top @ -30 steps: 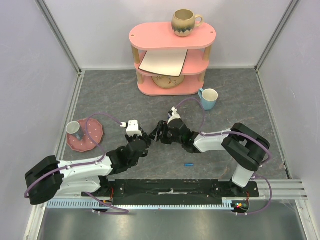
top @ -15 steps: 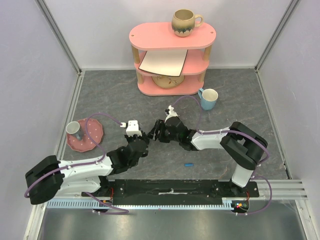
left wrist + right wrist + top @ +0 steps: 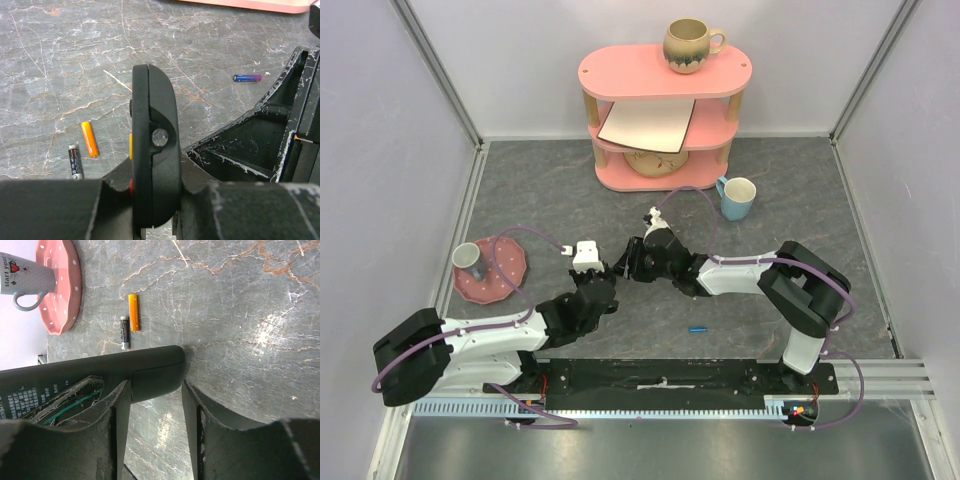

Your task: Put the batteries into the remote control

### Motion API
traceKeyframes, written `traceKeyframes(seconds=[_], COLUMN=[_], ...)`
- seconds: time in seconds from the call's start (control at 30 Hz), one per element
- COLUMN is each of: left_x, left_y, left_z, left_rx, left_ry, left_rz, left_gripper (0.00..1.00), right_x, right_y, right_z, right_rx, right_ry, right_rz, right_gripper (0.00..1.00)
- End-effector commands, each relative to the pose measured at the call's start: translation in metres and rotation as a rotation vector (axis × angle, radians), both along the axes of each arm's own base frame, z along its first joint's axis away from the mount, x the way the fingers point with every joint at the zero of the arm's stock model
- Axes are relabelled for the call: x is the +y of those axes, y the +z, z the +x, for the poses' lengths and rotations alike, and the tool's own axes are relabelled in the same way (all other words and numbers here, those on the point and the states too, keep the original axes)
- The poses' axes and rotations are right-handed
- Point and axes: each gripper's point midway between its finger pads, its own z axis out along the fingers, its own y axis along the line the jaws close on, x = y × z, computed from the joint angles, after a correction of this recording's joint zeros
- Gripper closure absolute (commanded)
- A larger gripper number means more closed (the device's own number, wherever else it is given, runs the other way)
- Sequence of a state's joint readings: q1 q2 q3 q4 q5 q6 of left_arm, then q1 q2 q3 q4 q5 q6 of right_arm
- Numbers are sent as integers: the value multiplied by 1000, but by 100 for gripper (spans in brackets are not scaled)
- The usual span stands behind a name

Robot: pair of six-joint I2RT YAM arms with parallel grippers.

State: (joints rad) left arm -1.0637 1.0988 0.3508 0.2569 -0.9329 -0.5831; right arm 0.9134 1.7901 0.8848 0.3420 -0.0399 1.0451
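My left gripper (image 3: pixel 155 197) (image 3: pixel 607 272) is shut on the remote control (image 3: pixel 152 150), a slim black body held edge-on, with yellow and red buttons showing on its left side. In the right wrist view the remote control's (image 3: pixel 100 371) back, with a printed label, an open hollow and a cover seam near its rounded end, reaches my right gripper (image 3: pixel 156 405) (image 3: pixel 632 263). That gripper is open, its left finger at the remote's end. A small purple-blue battery (image 3: pixel 247 77) lies on the table beyond. An orange cell (image 3: pixel 89 139) (image 3: pixel 133 312) and a black cell (image 3: pixel 74 161) (image 3: pixel 124 332) lie side by side to the left.
A bright blue small cylinder (image 3: pixel 697 328) lies near the arm bases. A pink plate (image 3: pixel 505 280) with a grey mug (image 3: pixel 468 257) sits at the left. A pink shelf (image 3: pixel 660 75) stands at the back, a blue mug (image 3: pixel 738 197) beside it.
My right gripper has moved left and a little farther, closing in on the left gripper and the remote. The left arm has barely moved.
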Motion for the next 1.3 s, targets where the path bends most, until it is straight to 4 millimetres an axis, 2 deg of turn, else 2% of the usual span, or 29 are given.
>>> traceKeyframes(seconds=[0.0,0.47,0.57,0.67,1.27], left_x=[-37,-36,-35,-34,-20], left_y=[-5,-4,-4,-4,-1], left_z=[-16,-17,-17,-16,-13], left_rx=[54,52,51,51,39], left_ry=[-163,-154,-150,-144,-86], left_rz=[-47,-40,-37,-36,12], left_gripper=[98,98,98,98,98], right_x=[-29,-35,-35,-35,-38], right_y=[-66,-78,-79,-80,-81], right_z=[-18,-24,-25,-25,-32], right_rx=[90,113,117,119,129], right_ry=[1,7,9,9,41], right_rz=[-223,-246,-249,-251,-254], right_gripper=[53,79,87,100,100])
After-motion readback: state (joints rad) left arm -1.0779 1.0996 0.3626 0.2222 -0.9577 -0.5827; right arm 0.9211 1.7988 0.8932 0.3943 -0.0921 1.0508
